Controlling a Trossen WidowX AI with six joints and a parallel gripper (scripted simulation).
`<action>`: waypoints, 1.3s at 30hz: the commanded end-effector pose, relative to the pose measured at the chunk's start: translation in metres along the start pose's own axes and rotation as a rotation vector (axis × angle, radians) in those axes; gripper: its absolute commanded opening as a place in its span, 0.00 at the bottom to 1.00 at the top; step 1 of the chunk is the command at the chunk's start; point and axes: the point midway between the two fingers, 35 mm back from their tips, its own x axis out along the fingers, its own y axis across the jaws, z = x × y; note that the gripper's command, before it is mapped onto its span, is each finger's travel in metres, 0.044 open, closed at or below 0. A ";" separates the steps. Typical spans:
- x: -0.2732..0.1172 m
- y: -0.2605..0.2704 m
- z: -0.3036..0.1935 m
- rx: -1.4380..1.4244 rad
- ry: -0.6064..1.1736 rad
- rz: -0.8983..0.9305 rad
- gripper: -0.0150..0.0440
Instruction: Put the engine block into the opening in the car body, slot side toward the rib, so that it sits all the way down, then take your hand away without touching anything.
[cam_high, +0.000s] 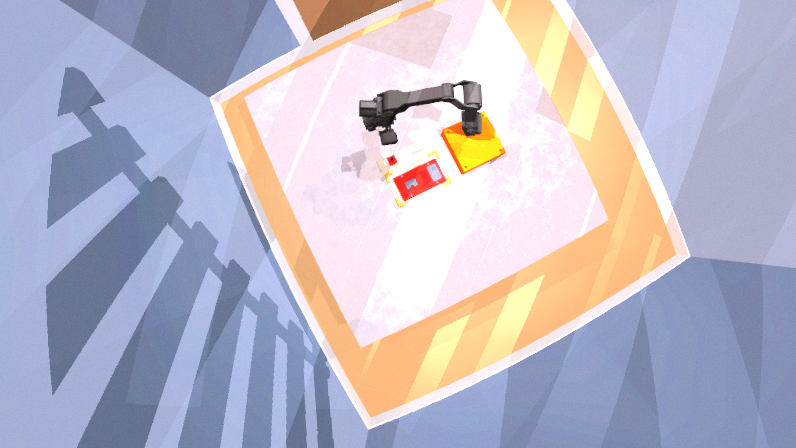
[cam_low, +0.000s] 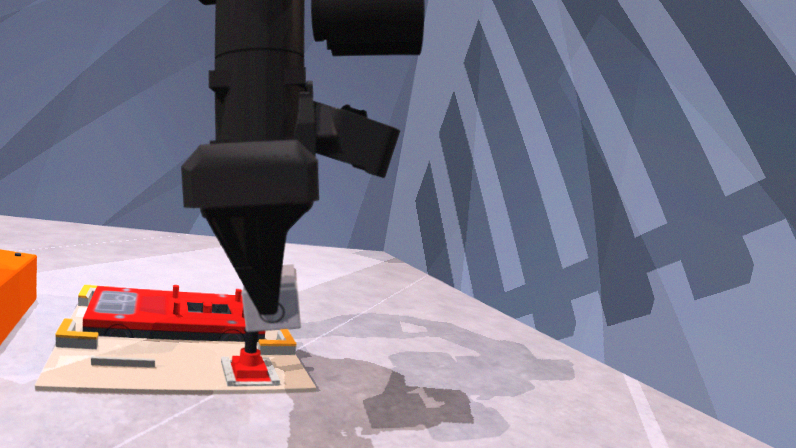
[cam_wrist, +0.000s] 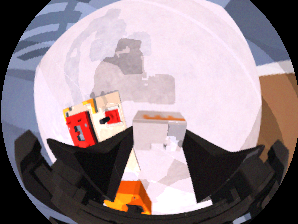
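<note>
My gripper (cam_low: 269, 309) (cam_wrist: 159, 131) is shut on the grey engine block (cam_low: 290, 312) (cam_wrist: 149, 139), which has an orange strip along one edge in the wrist view. It holds the block above the surface, near one end of the car body. The red car body (cam_high: 422, 178) (cam_low: 151, 303) (cam_wrist: 72, 124) lies flat on its pale board (cam_low: 183, 375), between yellow corner pieces. Its opening (cam_low: 195, 307) faces up, clear of the block. The block's slot side and the rib cannot be told apart clearly. In the exterior view the block overlaps the car's right end.
A red piece (cam_high: 392, 160) (cam_low: 250, 369) (cam_wrist: 114, 116) with a black stem stands on the board's front corner, close to the block in the exterior view. Red posts (cam_low: 176, 298) rise from the car. The orange-yellow box (cam_high: 476, 153) (cam_low: 13, 286) (cam_wrist: 134, 191) stands beside the board.
</note>
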 end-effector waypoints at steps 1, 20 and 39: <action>0.000 0.000 -0.004 -0.001 -0.105 0.004 0.25; 0.008 0.000 -0.024 -0.004 -0.702 0.003 0.25; 0.039 0.000 -0.035 -0.003 -0.805 0.004 0.25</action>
